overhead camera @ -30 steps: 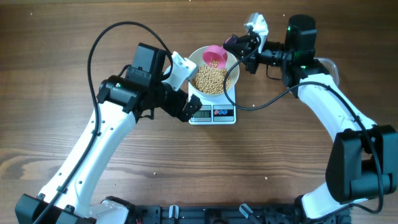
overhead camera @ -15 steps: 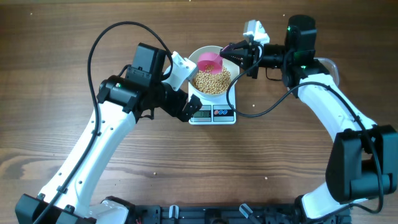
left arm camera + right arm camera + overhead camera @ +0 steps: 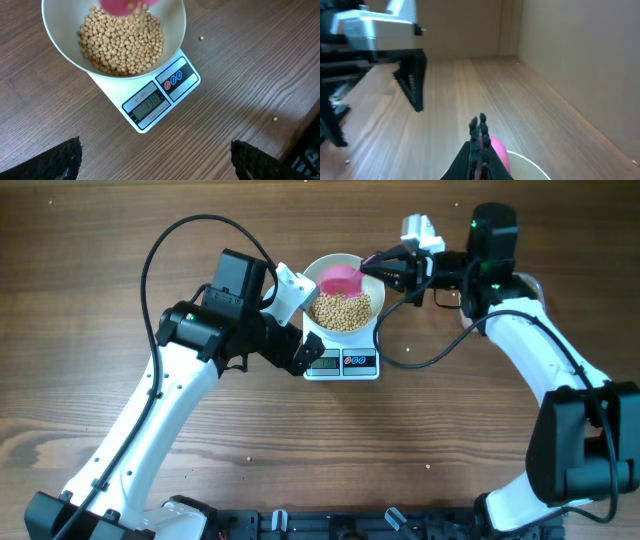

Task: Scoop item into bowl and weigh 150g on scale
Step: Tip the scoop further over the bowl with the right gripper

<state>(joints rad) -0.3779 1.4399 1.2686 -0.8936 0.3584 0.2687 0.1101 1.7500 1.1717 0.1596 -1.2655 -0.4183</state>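
The white bowl [image 3: 371,286] sits on the white scale [image 3: 342,363] and holds a heap of tan beans [image 3: 342,310]. My right gripper [image 3: 370,262] is shut on the handle of a pink scoop [image 3: 340,278], which hangs tipped over the bowl's far side. In the right wrist view the shut fingers [image 3: 480,132] pinch the handle, with the pink scoop [image 3: 500,152] and bowl rim [image 3: 532,167] just beyond. My left gripper [image 3: 305,352] stands open beside the scale's left front corner. In the left wrist view its fingers [image 3: 65,160] frame bare wood below the scale [image 3: 115,87], bowl [image 3: 55,35] and beans [image 3: 120,40].
A few stray beans lie on the wood table [image 3: 408,350] [image 3: 274,119] [image 3: 201,37]. The edge of a clear tub [image 3: 535,285] shows behind my right arm. The left arm's wrist and cable hang close to the bowl's left side [image 3: 290,288].
My right wrist has rolled and drawn slightly right, tipping the pink scoop over the bowl. The left arm has stayed still and open.
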